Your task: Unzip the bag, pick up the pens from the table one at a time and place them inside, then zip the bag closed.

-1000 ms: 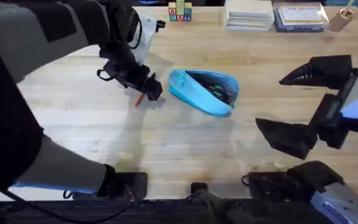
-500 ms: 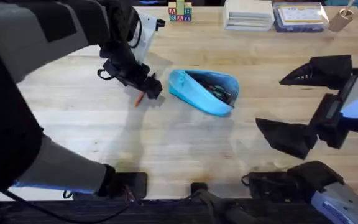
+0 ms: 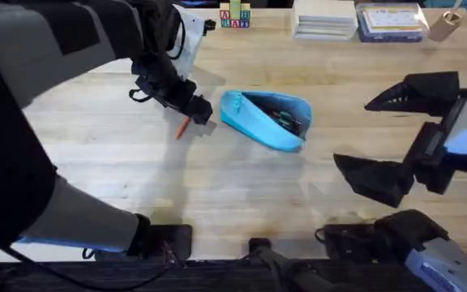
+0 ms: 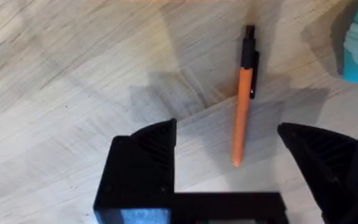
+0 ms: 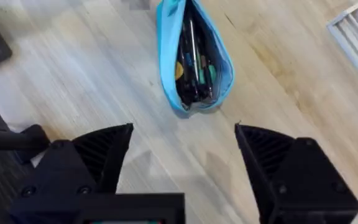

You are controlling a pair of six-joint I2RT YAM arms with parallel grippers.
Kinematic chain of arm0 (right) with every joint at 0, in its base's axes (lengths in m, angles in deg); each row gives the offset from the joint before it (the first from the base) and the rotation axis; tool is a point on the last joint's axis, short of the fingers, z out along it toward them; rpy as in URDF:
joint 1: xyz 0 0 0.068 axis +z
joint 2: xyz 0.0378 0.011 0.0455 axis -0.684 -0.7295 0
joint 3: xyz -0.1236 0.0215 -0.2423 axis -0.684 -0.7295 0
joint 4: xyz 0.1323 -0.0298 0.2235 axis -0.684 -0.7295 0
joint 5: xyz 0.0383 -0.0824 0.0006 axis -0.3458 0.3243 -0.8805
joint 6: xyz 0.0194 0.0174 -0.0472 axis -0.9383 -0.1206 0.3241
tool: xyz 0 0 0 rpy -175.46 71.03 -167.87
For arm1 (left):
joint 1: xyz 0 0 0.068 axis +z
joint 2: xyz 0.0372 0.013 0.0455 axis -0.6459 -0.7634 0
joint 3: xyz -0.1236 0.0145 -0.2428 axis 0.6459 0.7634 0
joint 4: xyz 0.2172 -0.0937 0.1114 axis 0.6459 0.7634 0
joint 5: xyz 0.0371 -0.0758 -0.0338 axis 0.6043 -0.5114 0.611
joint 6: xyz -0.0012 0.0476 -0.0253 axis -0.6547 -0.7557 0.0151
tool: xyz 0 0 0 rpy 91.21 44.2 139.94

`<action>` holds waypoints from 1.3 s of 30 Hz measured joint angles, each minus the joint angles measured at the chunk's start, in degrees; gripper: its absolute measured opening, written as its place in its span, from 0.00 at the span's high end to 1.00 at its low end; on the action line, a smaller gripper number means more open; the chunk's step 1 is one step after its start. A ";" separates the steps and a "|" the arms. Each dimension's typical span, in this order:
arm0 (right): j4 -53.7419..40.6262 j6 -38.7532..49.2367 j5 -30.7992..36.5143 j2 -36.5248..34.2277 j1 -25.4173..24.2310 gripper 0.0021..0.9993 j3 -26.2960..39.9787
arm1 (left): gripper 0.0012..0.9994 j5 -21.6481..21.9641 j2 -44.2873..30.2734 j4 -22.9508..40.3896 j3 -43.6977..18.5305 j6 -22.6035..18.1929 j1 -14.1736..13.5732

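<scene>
Orange pen lies flat on the surface, just left of the bag in the overhead view, not touching it. Only the pen's lower tip shows overhead, poking out from under the left claw. Long axis there runs diagonal, lower-left to upper-right, toward the bag. In the left wrist view the black clip end sits far from the fingers and the plain orange tip sits nearest them, between the two. Left claw fingers apart, straddling the pen's near end from above, nothing clamped; contact with the pen cannot be told.

Bag is light blue, unzipped, mouth gaping. Overhead, its long axis runs roughly left-right with a slight tilt, left end higher. Several pens already inside, lying along the bag's length, dark ones plus green and yellow bits.

Right claw fingers wide apart, holding nothing, hovering over bare surface well right of the bag, with the bag's narrow end facing it in the right wrist view. Overhead it sits at the right side.

Boxes and toy blocks along the far edge.
</scene>
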 joint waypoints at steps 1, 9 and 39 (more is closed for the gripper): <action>0.00 0.00 0.00 -0.01 0.00 0.00 0.00 | 0.00 0.00 -0.14 0.02 0.00 0.00 0.00; 0.00 -0.02 0.02 -0.01 0.00 0.00 0.00 | 0.00 0.59 -3.48 0.22 -0.11 0.29 -1.01; 0.00 -0.13 0.02 -0.01 0.00 0.00 0.00 | 0.96 3.87 -4.13 0.02 -0.81 4.25 -1.84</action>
